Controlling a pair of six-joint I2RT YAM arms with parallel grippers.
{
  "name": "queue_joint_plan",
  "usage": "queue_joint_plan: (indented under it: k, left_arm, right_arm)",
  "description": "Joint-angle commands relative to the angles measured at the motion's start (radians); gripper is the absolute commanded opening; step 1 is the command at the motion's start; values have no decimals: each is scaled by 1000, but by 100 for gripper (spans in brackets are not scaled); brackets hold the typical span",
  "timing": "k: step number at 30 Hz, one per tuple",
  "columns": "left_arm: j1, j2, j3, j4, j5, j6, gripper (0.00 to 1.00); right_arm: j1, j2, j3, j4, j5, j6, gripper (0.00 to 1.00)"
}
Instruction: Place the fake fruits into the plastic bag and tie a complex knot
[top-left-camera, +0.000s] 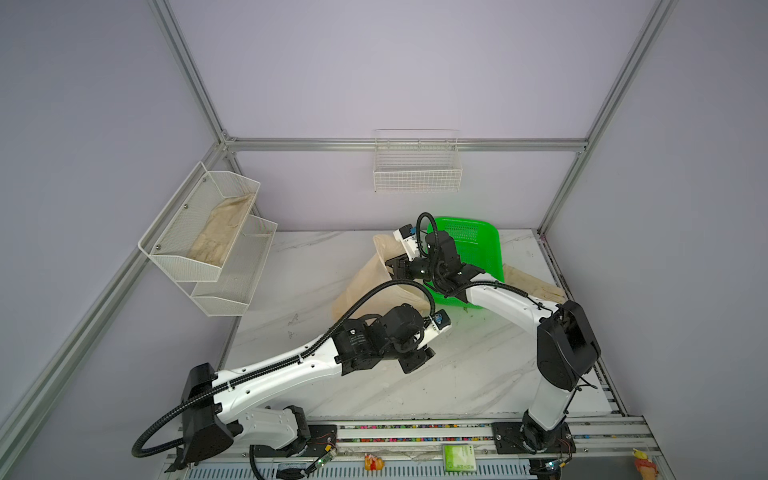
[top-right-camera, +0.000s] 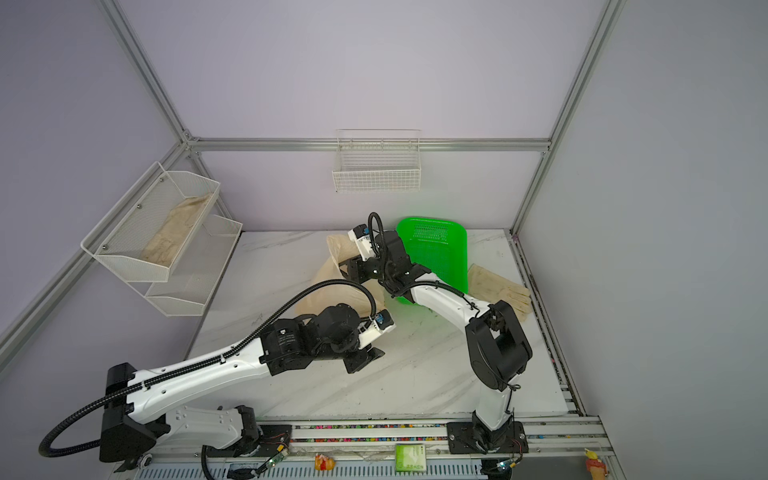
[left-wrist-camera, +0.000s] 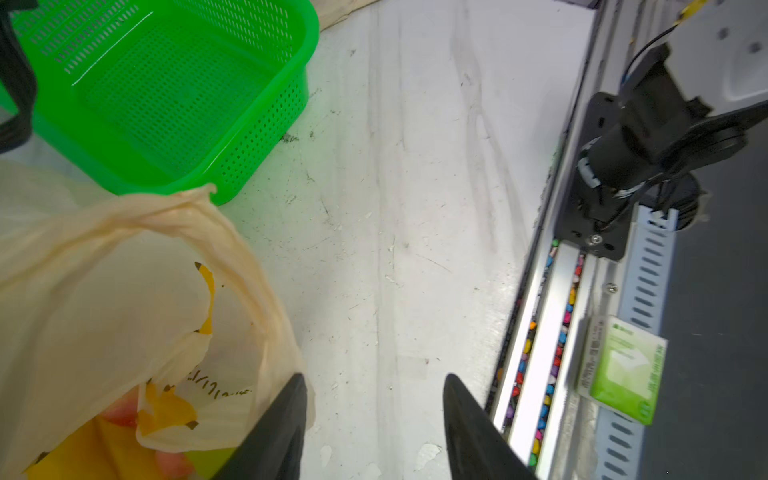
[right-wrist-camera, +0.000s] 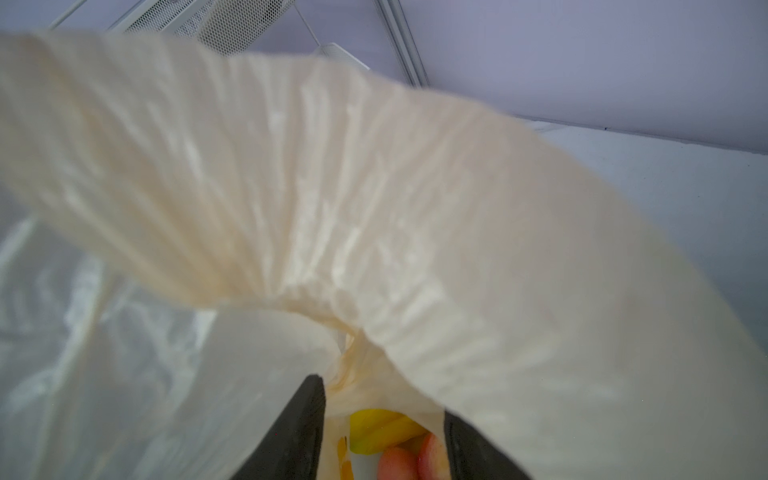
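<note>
The plastic bag (top-left-camera: 365, 286) (top-right-camera: 328, 291) lies on the marble table, its mouth raised toward my right gripper (top-left-camera: 392, 266) (top-right-camera: 347, 266). In the right wrist view a wide handle loop of the bag (right-wrist-camera: 374, 187) drapes over one finger. The right gripper (right-wrist-camera: 384, 382) stands open around the gathered film. Fake fruits show inside: a yellow banana (right-wrist-camera: 382, 428) and red strawberries (right-wrist-camera: 399, 461). My left gripper (top-left-camera: 419, 361) (left-wrist-camera: 374, 378) is open over bare table beside the bag (left-wrist-camera: 104, 291), whose twisted handle (left-wrist-camera: 187, 199) points at the basket. Yellow fruit (left-wrist-camera: 83, 453) shows through the film. No knot is in view.
A green mesh basket (top-left-camera: 478, 249) (left-wrist-camera: 166, 83) stands to the right of the bag. Cloth gloves (top-left-camera: 536, 282) lie at the right edge. White wire shelves (top-left-camera: 208, 241) and a wall basket (top-left-camera: 417, 166) hang on the walls. A green packet (top-left-camera: 459, 457) lies on the front rail.
</note>
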Motion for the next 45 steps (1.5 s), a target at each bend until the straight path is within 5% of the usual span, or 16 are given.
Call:
queue_joint_plan:
  k: [1,13,28,35,39,45]
  left_arm:
    - [-13,2,68,89,-190,81,53]
    - [-14,-13,-1,250,-336,112,53]
    - [-10,128,15,266,-259,89,48]
    - [-10,161,23,248,-262,94,27]
    - [-6,96,34,233,-264,68,1]
    - [109,-241,-94,287,-119,-26,0]
  right_arm:
    - [-8,-1,19,-9,-32,8,49]
    - [-18,1,6,-9,-45,-5,48]
    - [-41,-12,-1,-11,-37,-7,48]
    - [-49,-8,6,-13,-40,-8,48]
    - [-52,-17,8,-12,-55,-18,47]
    - [-87,-138,-29,-36,-33,-79,49]
